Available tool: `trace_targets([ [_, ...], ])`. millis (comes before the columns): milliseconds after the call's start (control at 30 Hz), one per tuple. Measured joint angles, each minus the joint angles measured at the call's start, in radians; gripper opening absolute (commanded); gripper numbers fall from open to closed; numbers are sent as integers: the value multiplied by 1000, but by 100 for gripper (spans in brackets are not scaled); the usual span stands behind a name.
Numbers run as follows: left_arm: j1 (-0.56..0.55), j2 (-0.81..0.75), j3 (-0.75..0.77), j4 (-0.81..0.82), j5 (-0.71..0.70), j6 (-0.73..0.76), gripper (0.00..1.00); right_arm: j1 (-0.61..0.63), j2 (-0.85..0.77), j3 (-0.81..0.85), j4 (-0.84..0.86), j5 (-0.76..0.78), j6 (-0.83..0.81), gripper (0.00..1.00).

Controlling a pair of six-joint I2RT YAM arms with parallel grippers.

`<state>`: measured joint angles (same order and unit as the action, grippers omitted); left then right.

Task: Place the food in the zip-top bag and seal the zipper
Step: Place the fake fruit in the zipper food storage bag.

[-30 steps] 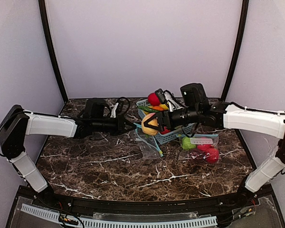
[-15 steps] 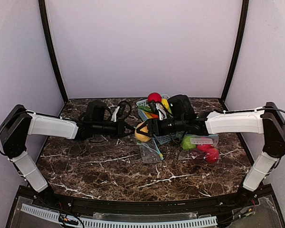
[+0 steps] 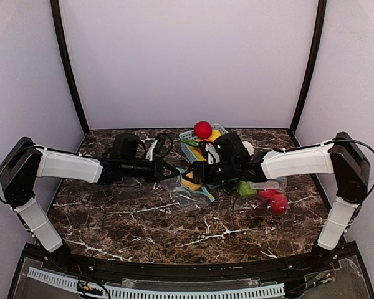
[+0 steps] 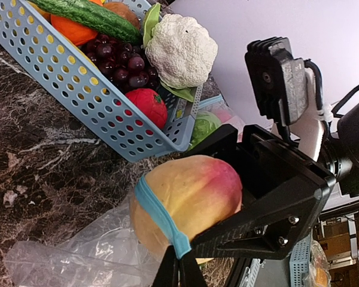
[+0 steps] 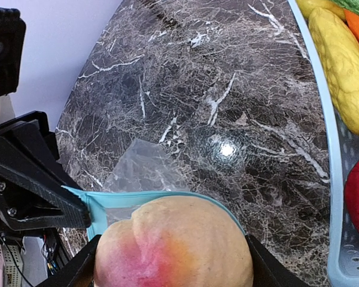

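A clear zip-top bag (image 3: 188, 199) with a blue zipper lies on the marble table. My left gripper (image 3: 172, 169) is shut on the zipper's edge (image 4: 160, 216) and holds the mouth up, as its own view (image 4: 179, 264) shows. My right gripper (image 3: 197, 176) is shut on a yellow-pink peach (image 3: 188, 180). The peach (image 4: 191, 192) sits in the bag's mouth with the zipper band running round it. In the right wrist view the peach (image 5: 173, 242) fills the gap between the black fingers (image 5: 78, 270), and the zipper (image 5: 137, 199) and the bag (image 5: 140, 170) lie just beyond.
A light-blue lattice basket (image 3: 187, 134) behind the grippers holds a red fruit, a cucumber, grapes and a cauliflower (image 4: 179, 48). A second clear bag (image 3: 266, 195) with green and red fruits lies to the right. A yellow fruit (image 5: 347, 72) lies in the basket.
My right gripper has carried the peach left and down from in front of the basket into the bag's mouth. My left gripper has stayed on the zipper's edge.
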<state>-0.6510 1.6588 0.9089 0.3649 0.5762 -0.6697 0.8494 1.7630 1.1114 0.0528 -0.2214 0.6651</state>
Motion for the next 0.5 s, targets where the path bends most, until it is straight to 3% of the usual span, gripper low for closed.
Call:
trace_targets([
  [500,0,3,-5,28,58,-7,1,14,114,5,33,-54,-35,48],
])
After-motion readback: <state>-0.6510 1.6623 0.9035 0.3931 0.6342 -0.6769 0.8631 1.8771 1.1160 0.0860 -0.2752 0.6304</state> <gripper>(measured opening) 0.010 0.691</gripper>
